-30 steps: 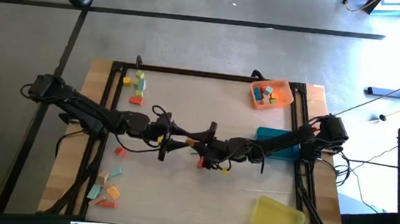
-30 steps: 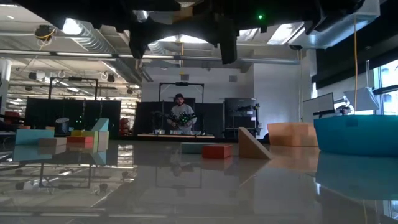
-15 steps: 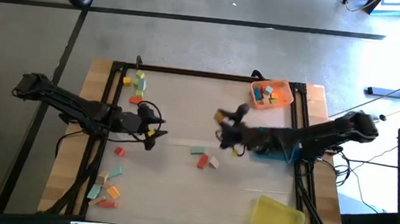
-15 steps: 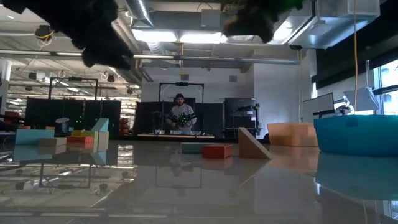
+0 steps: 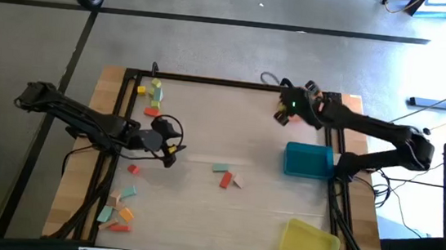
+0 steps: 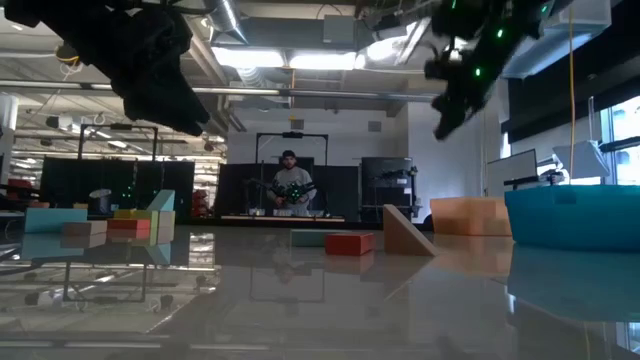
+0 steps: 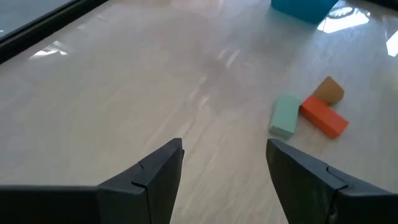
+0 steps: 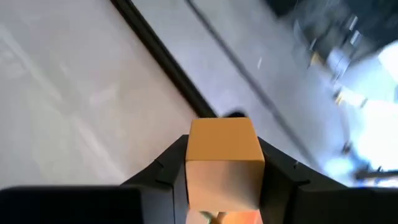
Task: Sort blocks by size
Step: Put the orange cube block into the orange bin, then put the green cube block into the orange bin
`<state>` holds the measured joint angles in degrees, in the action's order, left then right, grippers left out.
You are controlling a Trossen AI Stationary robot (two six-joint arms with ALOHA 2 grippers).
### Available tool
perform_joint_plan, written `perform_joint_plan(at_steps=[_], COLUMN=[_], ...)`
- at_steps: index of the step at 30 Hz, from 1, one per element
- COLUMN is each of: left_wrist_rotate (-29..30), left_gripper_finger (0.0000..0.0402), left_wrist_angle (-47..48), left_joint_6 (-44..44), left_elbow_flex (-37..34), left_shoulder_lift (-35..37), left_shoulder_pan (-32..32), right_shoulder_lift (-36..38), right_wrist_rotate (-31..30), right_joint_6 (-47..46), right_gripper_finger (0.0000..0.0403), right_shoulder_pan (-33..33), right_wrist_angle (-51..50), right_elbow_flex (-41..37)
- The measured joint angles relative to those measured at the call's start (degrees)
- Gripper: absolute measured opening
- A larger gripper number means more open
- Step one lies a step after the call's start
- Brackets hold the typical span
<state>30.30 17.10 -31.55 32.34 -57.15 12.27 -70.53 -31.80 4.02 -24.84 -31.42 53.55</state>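
Note:
My right gripper (image 5: 285,111) hangs at the table's far right and is shut on an orange-tan cube block (image 8: 222,158). Its arm covers most of the orange tray (image 6: 470,215) in the high view. My left gripper (image 7: 224,171) stands open and empty above the table's left half (image 5: 168,149). Ahead of it, a teal block (image 7: 285,115), a red block (image 7: 323,117) and a tan block (image 7: 328,91) lie flat together at the table's centre (image 5: 226,175). More blocks lie at the far left (image 5: 154,94) and the near left (image 5: 118,213). My right gripper pinches the cube by two opposite side faces (image 8: 191,163), one finger on each. The cube's top face and front face stick out past the fingers. It is lifted clear of the table, and the fingers slant downward.
A blue tray (image 5: 308,159) stands at the right, just nearer than my right gripper. A yellow tray (image 5: 308,244) lies at the near right. A lone red block (image 5: 133,168) lies near my left arm. The black frame rail (image 5: 211,80) runs along the far edge.
My right gripper has swung from the table's centre up and toward the far right corner, carrying the orange-tan cube and rolling its wrist. My left gripper has drawn back from the centre toward the left edge and tipped downward. The three centre blocks have stayed put.

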Motion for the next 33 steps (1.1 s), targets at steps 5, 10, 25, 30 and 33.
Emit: perform_joint_plan(at_steps=[5,10,25,30,33], left_wrist_rotate=[0.02,0.02,0.02,0.02,0.02], left_gripper_finger=[0.0219,0.0219,0.0219,0.0219,0.0219], left_wrist_angle=[0.01,0.01,0.03,0.03,0.03], left_joint_6=[0.00,0.00,0.01,0.75,1.99], left_elbow_flex=[0.00,0.00,-0.02,-0.02,-0.02], left_shoulder_lift=[-0.81,-0.81,-0.81,-0.81,-0.81], left_shoulder_pan=[0.00,0.00,0.00,0.00,0.00], right_shoulder_lift=[-1.82,-4.68,-9.50,-9.49,-8.65], right_wrist_rotate=[10.31,17.31,16.35,15.99,16.19], right_joint_6=[-4.44,-10.10,-12.66,-11.84,-11.10], right_gripper_finger=[0.0136,0.0139,0.0183,0.0249,0.0275], right_shoulder_pan=[-9.49,-15.73,-19.45,-19.20,-16.77], right_wrist_angle=[-0.08,-0.43,-0.10,-0.41,-1.04], right_elbow_flex=[-0.83,-2.00,-2.65,-2.65,-2.65])
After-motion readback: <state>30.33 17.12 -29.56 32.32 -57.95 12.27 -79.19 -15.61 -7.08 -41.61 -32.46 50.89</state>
